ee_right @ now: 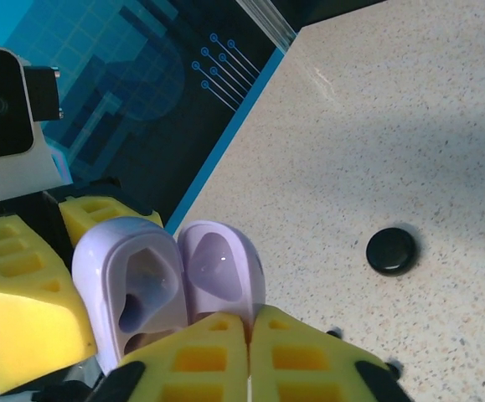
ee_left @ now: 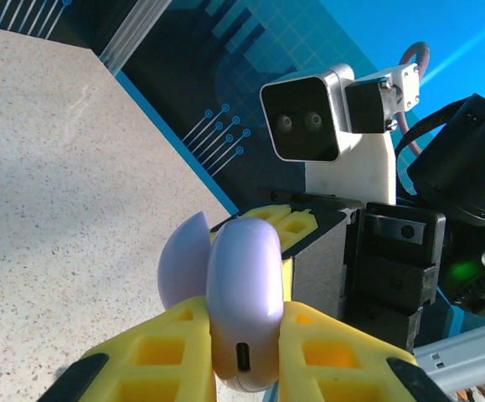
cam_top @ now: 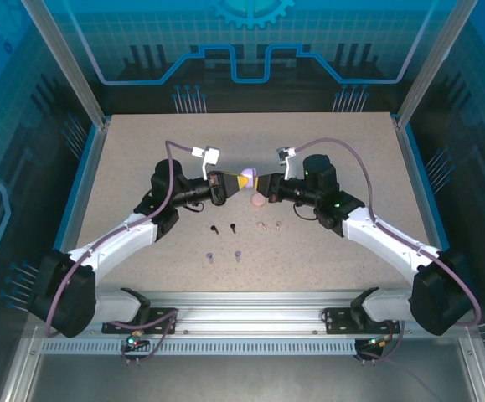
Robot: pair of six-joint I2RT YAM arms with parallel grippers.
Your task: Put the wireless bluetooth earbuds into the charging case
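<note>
Left gripper (ee_left: 244, 335) clamped the purple charging case (ee_left: 244, 276), its lid (ee_right: 221, 268) open beside the closed, empty right gripper (ee_right: 249, 322); six earbuds (cam_top: 232, 226) lay uninserted on the near side.

No writing, brand or number is legible anywhere; the far backdrop panel (cam_top: 309, 38) carries just a gear emblem (cam_top: 253, 10) and circuit lines.
</note>
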